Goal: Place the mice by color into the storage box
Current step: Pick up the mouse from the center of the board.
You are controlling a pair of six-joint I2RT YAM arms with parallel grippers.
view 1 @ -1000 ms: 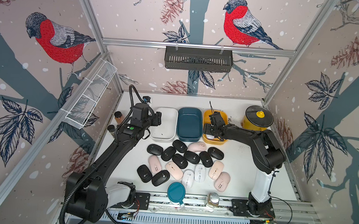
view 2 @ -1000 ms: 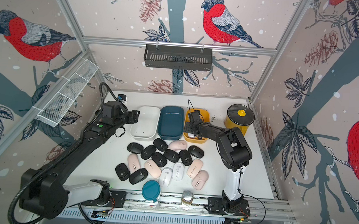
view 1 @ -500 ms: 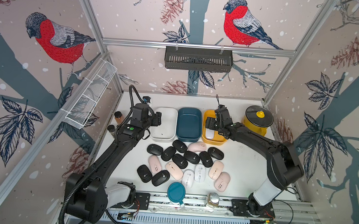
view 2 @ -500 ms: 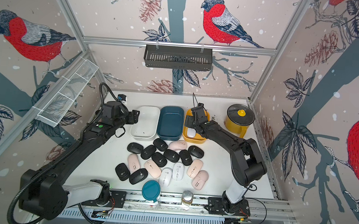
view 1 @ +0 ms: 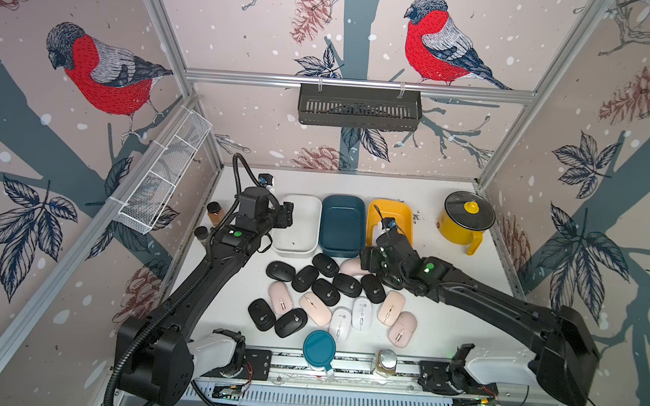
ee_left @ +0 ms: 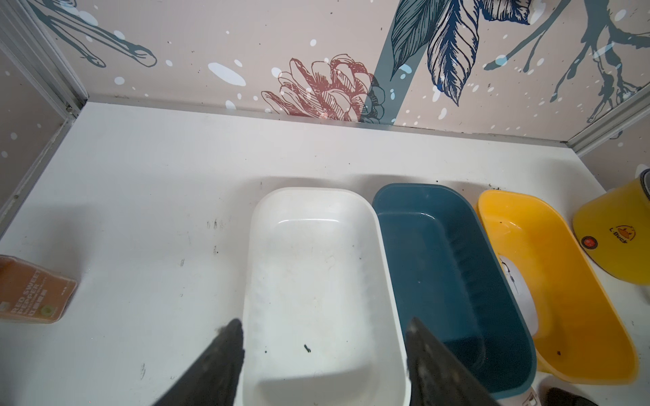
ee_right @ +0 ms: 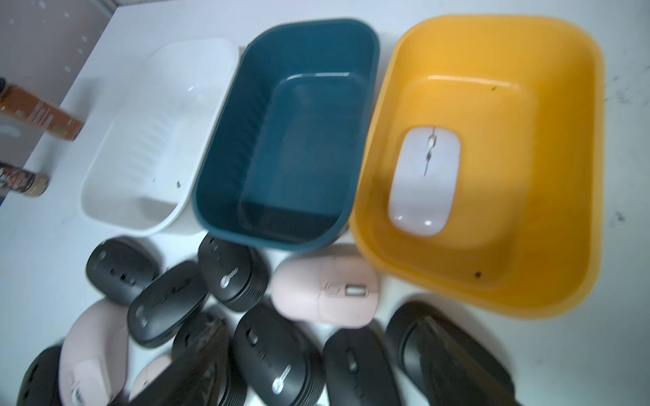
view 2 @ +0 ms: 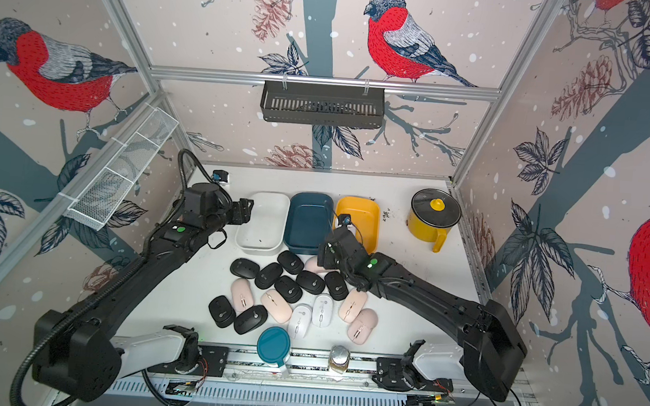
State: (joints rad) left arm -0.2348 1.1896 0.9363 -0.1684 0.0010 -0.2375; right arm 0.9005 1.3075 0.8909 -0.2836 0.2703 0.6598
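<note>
While hanging over the back fringe of the heap of mice point(view 1: 326, 291) at the middle of the worktop point(view 1: 435, 339), spreading the right gripper point(view 1: 368, 261) wide, with nothing between the jaws. Finding, in the right wrist view, a black mouse point(ee_right: 278, 355) directly under the gap, lying with its long axis crossing the line from finger to finger, so probably presenting its narrow flanks to a straight descent. Noting a pink mouse point(ee_right: 325, 288) just beyond the fingers point(ee_right: 197, 365), toward the back edge, close in front of the yellow bin point(ee_right: 555, 228) and the blue bin point(ee_right: 306, 147); lying lengthwise along the back edge, hence along the closing line, and likely calling for a wrist turn before any pinch across its width. Seeing one white mouse point(ee_right: 425, 181) already resting inside the yellow bin, with the blue bin and the white bin point(ee_left: 316, 274) bare. Hovering with the left gripper point(ee_left: 323, 323) at the left rim of the white bin, jaws parted and empty, well apart from the heap. Judging the right arm the nearer for either mouse, and the drop a short reach toward the back edge.
</note>
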